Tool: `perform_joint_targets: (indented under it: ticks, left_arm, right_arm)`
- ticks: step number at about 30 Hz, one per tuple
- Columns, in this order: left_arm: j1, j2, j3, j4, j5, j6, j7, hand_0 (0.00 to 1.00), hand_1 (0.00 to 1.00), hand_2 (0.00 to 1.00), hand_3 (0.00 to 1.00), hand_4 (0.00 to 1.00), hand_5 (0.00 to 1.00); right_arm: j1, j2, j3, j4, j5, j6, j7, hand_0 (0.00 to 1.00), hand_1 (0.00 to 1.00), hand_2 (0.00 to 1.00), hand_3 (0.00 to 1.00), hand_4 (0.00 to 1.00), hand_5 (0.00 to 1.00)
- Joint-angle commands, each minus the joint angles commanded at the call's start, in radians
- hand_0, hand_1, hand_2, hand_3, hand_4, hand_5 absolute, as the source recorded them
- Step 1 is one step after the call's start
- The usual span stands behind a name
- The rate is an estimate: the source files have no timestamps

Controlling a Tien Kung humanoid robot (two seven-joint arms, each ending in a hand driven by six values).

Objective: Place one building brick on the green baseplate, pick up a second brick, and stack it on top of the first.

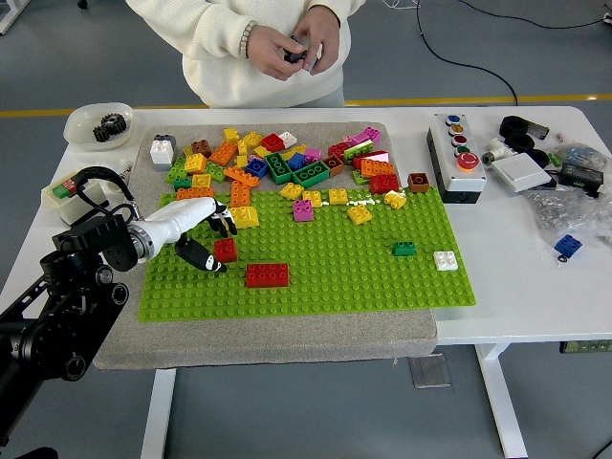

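Note:
The green baseplate (316, 287) lies on a grey mat. A small red brick (227, 251) stands on its left part, with a longer red brick (268, 274) just to the lower right. My left hand (212, 239) reaches in from the left. Its black thumb (204, 258) sits left of the small red brick and its fingers (224, 223) hang just behind it. The hand is open around the brick, not closed on it. A pile of loose coloured bricks (277, 158) lies along the baseplate's far edge.
A person at the far side holds a grey brick (302, 54) in both hands. A small green brick (404, 249) and a white brick (446, 260) stand on the baseplate's right. A button box (456, 153) and clutter sit on the right. A bowl (98, 125) stands far left.

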Motion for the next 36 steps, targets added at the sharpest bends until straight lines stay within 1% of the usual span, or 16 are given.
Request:
perform_joint_targets:
  ticks: [1,2,7,8,19,20,25,26,31,32,36]
  left_arm:
    - [0.000,0.000,0.000,0.000,0.000,0.001,0.000,0.738,0.620,0.546,0.557,0.967,0.050]
    - [0.000,0.000,0.000,0.000,0.000,0.002,0.000,0.715,0.572,0.527,0.544,0.935,0.024]
    - [-0.002,-0.001,0.001,0.001,0.000,0.003,0.002,0.715,0.572,0.527,0.544,0.935,0.024]
    - [-0.002,-0.001,0.003,0.002,0.000,0.004,0.002,0.690,0.552,0.513,0.536,0.921,0.009]
    - [0.000,-0.002,0.009,0.005,0.000,0.007,0.002,0.680,0.539,0.508,0.532,0.906,0.002]
    - [0.001,-0.002,0.009,0.006,0.000,0.007,0.002,0.626,0.519,0.498,0.527,0.884,0.002]
    - [0.001,-0.003,0.012,0.006,0.000,0.016,0.003,0.626,0.519,0.498,0.527,0.884,0.002]
    - [0.001,-0.003,0.012,0.006,0.000,0.017,0.003,0.592,0.497,0.485,0.524,0.909,0.002]
    - [-0.003,-0.002,0.014,0.006,0.000,0.027,0.007,0.592,0.497,0.485,0.524,0.909,0.002]
    - [-0.003,-0.002,0.015,0.006,0.000,0.029,0.007,0.586,0.484,0.480,0.527,0.943,0.002]
    - [-0.004,-0.003,0.018,0.006,0.000,0.032,0.009,0.586,0.484,0.480,0.527,0.943,0.002]
  right_arm:
    - [0.000,0.000,0.000,0.000,0.000,0.000,0.000,0.748,0.656,0.725,0.619,0.857,0.341]
    - [0.000,0.000,0.000,0.000,0.000,0.000,0.000,0.747,0.656,0.725,0.620,0.859,0.342]
    - [0.001,0.000,-0.001,0.000,0.003,0.000,0.000,0.747,0.656,0.725,0.620,0.859,0.342]
    - [0.000,0.000,-0.001,0.000,0.003,0.000,0.000,0.747,0.656,0.725,0.621,0.860,0.340]
    - [0.000,0.000,-0.002,0.000,0.003,0.000,0.000,0.747,0.656,0.725,0.620,0.860,0.340]
    - [-0.001,0.000,-0.002,0.000,0.003,0.000,0.000,0.748,0.656,0.725,0.620,0.860,0.340]
    - [-0.002,0.000,-0.003,0.000,0.001,0.000,0.001,0.748,0.656,0.725,0.620,0.860,0.340]
    - [-0.002,0.000,-0.003,0.000,0.001,0.000,0.001,0.746,0.656,0.725,0.621,0.861,0.342]
    - [-0.002,0.001,-0.004,0.000,0.002,0.001,0.000,0.746,0.656,0.725,0.621,0.861,0.342]
    - [-0.002,0.001,-0.004,0.000,0.001,0.001,0.000,0.748,0.656,0.726,0.622,0.863,0.343]
    - [-0.001,0.001,-0.005,0.000,0.001,0.001,0.001,0.748,0.656,0.726,0.622,0.863,0.343]
